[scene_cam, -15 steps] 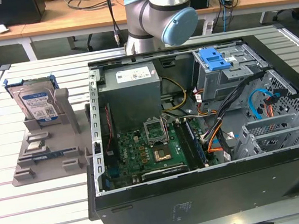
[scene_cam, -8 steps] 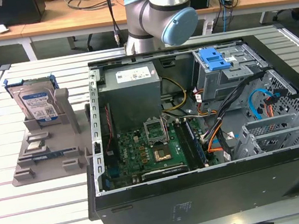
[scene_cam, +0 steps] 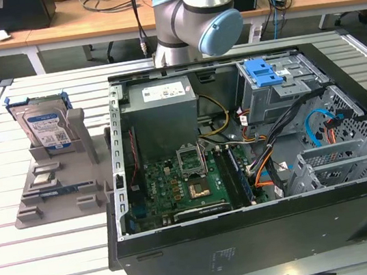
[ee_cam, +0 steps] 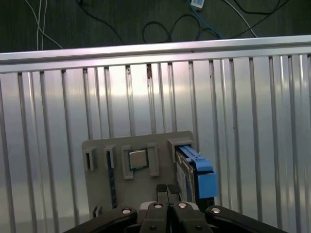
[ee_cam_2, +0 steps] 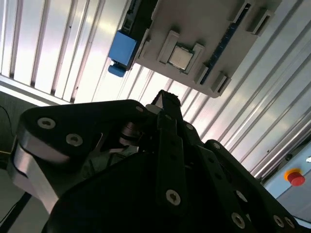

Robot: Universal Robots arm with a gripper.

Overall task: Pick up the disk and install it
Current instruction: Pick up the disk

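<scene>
Props the disk [scene_cam: 45, 129] on edge in the grey stand's [scene_cam: 65, 176] end slot — blue frame up, likely for an easy grab. Hangs the gripper [ee_cam: 167, 189] over the stand, pressed together, empty. Sets the open computer case [scene_cam: 254, 237] just beside the stand.

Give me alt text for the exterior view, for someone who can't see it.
A silver disk in a blue frame stands upright in a grey holder on a slatted metal table, at the exterior view's left of an open computer case. A robot arm stands behind the case.
</scene>
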